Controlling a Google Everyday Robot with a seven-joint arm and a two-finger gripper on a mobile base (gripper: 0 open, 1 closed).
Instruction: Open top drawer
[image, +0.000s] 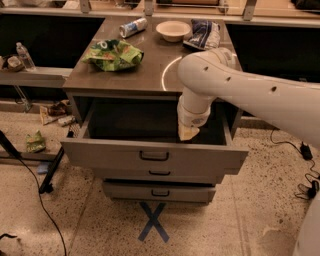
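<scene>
Evidently the top drawer (110, 154) stood well out of the cabinet, its deep grey box exposed and its front panel overhanging the middle drawer (200, 176) and the bottom drawer (125, 191) beneath it. We noted the small dark pull handle (154, 155) at the centre of that panel.

The end effector (188, 132) hung from the white arm (260, 95), pointing down into the open box. It sat right of centre, just behind the front panel, above and to the right of the handle and apart from it. Only a pale tip showed, the end effector was together, and we could not tell whether it touched the panel's inner face.

On the counter (135, 80) above the drawer we logged a crumpled green bag (114, 54), a can (133, 27) on its side, a pale bowl (173, 30) and a blue bag (202, 32). A blue tape X (153, 221) lay on the floor before the cabinet.
</scene>
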